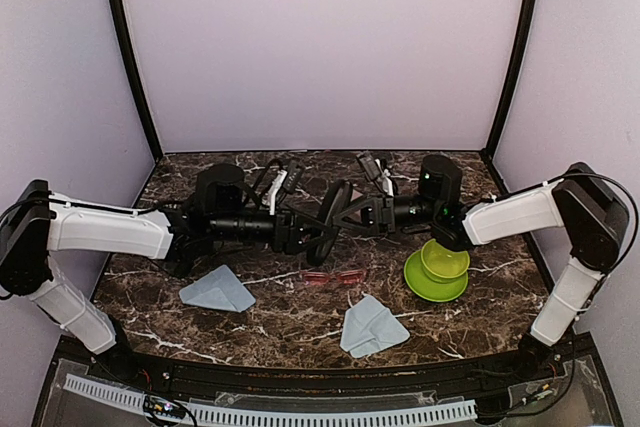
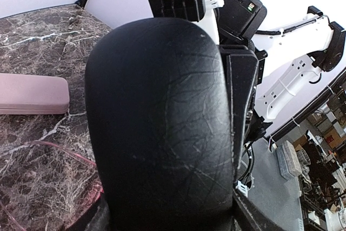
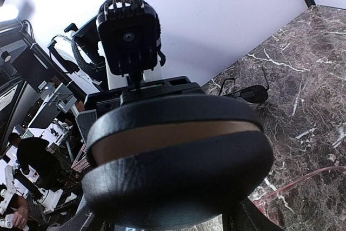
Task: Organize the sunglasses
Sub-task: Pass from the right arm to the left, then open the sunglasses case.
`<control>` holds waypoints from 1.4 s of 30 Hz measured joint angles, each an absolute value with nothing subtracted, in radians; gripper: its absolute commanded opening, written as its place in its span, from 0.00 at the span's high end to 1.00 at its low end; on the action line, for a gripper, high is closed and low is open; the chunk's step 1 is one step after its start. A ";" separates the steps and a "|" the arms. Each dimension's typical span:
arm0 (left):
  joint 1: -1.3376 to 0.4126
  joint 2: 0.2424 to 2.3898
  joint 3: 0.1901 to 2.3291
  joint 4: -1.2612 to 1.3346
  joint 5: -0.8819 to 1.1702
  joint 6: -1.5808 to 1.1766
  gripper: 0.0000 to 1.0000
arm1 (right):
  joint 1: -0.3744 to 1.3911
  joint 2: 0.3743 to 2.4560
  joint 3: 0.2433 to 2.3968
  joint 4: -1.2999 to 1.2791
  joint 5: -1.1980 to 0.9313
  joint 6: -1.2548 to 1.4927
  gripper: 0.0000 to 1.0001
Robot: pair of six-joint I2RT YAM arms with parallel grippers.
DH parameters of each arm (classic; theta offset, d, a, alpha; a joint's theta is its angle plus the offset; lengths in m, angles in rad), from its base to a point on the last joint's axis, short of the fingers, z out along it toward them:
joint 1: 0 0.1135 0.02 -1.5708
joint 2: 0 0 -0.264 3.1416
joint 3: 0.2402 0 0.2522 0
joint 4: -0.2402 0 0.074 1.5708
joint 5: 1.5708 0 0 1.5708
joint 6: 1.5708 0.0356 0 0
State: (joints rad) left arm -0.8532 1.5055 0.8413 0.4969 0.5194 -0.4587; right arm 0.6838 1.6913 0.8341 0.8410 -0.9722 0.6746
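Together, left hand (image 1: 312, 234) and right hand (image 1: 368, 215) clamp oblong black case (image 1: 335, 207): leathery, creased, tan seam.

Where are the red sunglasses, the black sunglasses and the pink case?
red sunglasses (image 1: 335, 277), top view, middle of the frame
black sunglasses (image 3: 254, 94), right wrist view, dark lens
pink case (image 2: 32, 94), left wrist view, top face

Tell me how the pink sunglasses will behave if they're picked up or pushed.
The pink sunglasses look thin-framed and translucent, so probably light and somewhat fragile under a hard squeeze. Lying low on the marble table, they would likely slide rather than roll when pushed.
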 measured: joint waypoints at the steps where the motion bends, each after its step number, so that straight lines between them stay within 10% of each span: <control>1: -0.853 1.505 0.837 0.502 0.521 -0.458 1.00 | 0.684 1.693 0.834 0.840 -0.973 0.674 1.00; 32: -0.850 1.505 0.779 0.583 0.543 -0.487 0.58 | 0.686 1.698 0.889 0.653 -1.042 0.526 1.00; 42: -0.850 1.505 0.779 0.580 0.564 -0.493 0.99 | 0.680 1.698 0.892 0.628 -1.062 0.497 1.00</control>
